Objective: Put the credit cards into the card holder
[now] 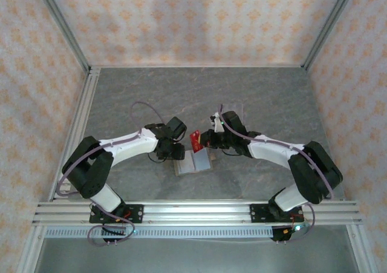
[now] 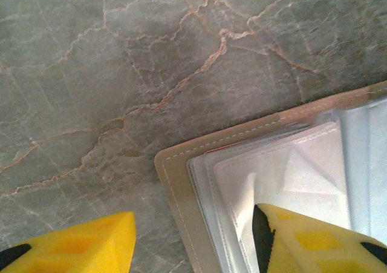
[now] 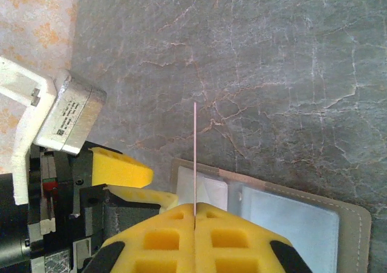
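a grey marbled table (image 1: pixel 260 97), with two arms reaching inward to meet near its middle. between them the card holder (image 1: pixel 193 163) lies flat and unfolded, grey inside up, with clear sleeves showing. the left gripper (image 2: pixel 193 249) stands partly open and holds nothing. one finger (image 2: pixel 314 240) is over the holder's inner page near a corner, the other over bare table beside it; whether it presses down cannot be told. the right gripper (image 3: pixel 195 221) is closed on one dark red credit card (image 1: pixel 195 141), held on edge over one end of the holder. the risk: the card does not look lined up with a sleeve mouth, so it could skid across the plastic or shove the holder aside if nothing pins it.
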{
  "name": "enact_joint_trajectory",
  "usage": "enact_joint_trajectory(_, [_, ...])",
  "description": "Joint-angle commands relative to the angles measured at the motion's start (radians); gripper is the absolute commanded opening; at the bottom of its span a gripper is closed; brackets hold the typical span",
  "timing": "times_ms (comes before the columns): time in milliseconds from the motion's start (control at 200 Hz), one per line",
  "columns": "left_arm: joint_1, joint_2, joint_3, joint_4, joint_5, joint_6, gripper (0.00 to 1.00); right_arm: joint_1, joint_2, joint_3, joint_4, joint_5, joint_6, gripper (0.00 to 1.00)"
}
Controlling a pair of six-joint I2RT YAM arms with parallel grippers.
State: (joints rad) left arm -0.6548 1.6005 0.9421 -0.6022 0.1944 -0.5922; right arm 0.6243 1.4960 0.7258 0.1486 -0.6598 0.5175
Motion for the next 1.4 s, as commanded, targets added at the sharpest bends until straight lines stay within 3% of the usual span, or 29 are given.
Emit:
enact_joint_trajectory(0, [-0.01,0.024,0.021,-0.012,-0.033,0.015,0.54,0.009,0.029,-0.024,0.089,-0.017,0.018,0.0])
enact_joint_trajectory(676, [-0.016,0.031,-0.034,-0.014,-0.071,-0.009,0.46,0.014,0.185,-0.111,0.339,-0.059,0.085,0.0])
enact_joint_trajectory(1396, [-0.02,0.047,-0.026,-0.01,-0.072,-0.018,0.44,0.025,0.152,-0.154,0.414,-0.102,0.149,0.0])
